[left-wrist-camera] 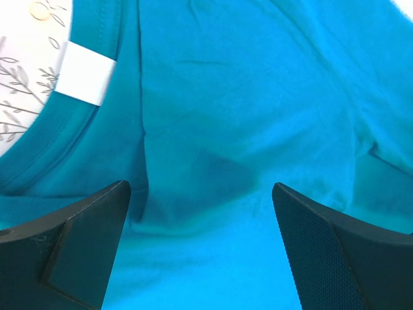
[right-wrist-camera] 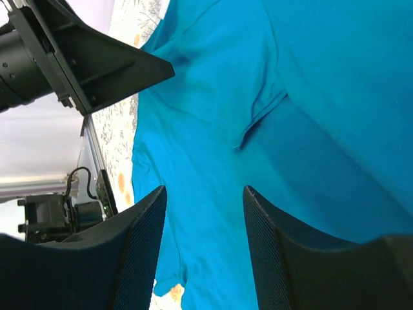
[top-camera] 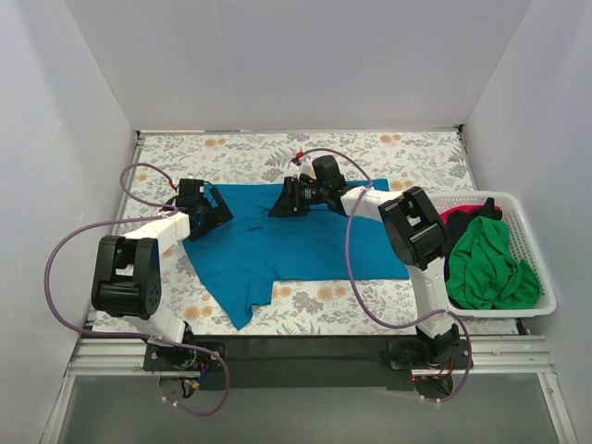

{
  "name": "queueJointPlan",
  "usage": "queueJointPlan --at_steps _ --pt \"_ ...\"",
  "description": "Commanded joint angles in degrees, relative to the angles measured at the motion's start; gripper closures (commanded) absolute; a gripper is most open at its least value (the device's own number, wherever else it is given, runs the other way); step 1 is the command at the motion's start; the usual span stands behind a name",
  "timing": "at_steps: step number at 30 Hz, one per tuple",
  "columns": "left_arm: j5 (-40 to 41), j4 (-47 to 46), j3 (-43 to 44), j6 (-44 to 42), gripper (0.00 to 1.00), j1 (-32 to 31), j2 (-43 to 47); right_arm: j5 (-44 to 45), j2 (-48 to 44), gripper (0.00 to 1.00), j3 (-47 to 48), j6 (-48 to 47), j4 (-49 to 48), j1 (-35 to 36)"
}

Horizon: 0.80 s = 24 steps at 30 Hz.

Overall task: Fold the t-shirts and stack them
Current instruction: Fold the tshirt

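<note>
Floral-patterned table (top-camera: 370, 301) holds a creased teal-blue t-shirt (top-camera: 296, 245) spread flat at its centre, one corner trailing toward the near edge, with the left gripper (top-camera: 218, 211) and right gripper (top-camera: 277, 205) over it, fingers of both apart.

Teal-blue t-shirt (top-camera: 287, 245) spread open, lightly creased, mid-tabletop (top-camera: 370, 301), one flap trailing toward the near edge (white neck label (left-wrist-camera: 82, 73) showing); green t-shirt (top-camera: 486, 268) and red-magenta t-shirt (top-camera: 460, 219) crumpled in the white basket (top-camera: 530, 242) at the right edge.
</note>
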<state>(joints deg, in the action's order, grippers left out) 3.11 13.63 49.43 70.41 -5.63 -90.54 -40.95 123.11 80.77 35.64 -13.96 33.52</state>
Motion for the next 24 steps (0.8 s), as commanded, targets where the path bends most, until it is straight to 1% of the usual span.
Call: queueJointPlan --at_steps 1,4,8,9,10,11,12,14,19,24 --pt "-1.09 -2.29 0.76 -1.68 0.09 0.35 -0.86 -1.06 1.86 0.43 2.46 3.65 -3.71 1.20" --pt "-1.88 -2.81 0.32 -1.86 0.11 0.35 -0.95 -0.98 3.54 0.46 2.55 5.23 -5.20 1.90" --pt "-3.03 -3.08 0.67 -2.56 0.12 0.35 -1.57 -0.89 5.82 0.47 3.69 6.90 -7.04 2.87" --pt "-3.03 -3.25 0.67 -2.56 0.14 0.35 -1.65 -0.89 6.87 0.48 4.47 7.16 -7.22 3.22" --pt "-4.77 -3.26 0.84 -2.56 0.15 0.35 -1.74 -0.97 7.32 0.48 4.83 7.34 -7.40 3.39" --pt "-5.48 -3.08 0.93 -2.56 0.17 0.35 -1.57 -1.06 7.84 0.48 5.27 7.51 -7.49 3.48" --pt "-5.66 -2.56 0.93 -2.56 0.22 0.35 -1.57 -0.98 8.54 0.48 5.53 7.78 -7.66 3.66" --pt "-6.36 -1.33 1.37 -1.95 0.26 0.35 -1.04 -0.80 9.08 0.49 5.97 8.13 -7.84 3.84" --pt "-7.68 1.75 0.93 -0.63 0.26 0.35 0.28 -0.45 10.22 0.51 6.24 8.83 -8.28 3.92" --pt "-6.72 3.24 0.41 -0.45 0.25 0.35 0.98 0.17 10.75 0.53 6.50 9.27 -8.28 3.84"
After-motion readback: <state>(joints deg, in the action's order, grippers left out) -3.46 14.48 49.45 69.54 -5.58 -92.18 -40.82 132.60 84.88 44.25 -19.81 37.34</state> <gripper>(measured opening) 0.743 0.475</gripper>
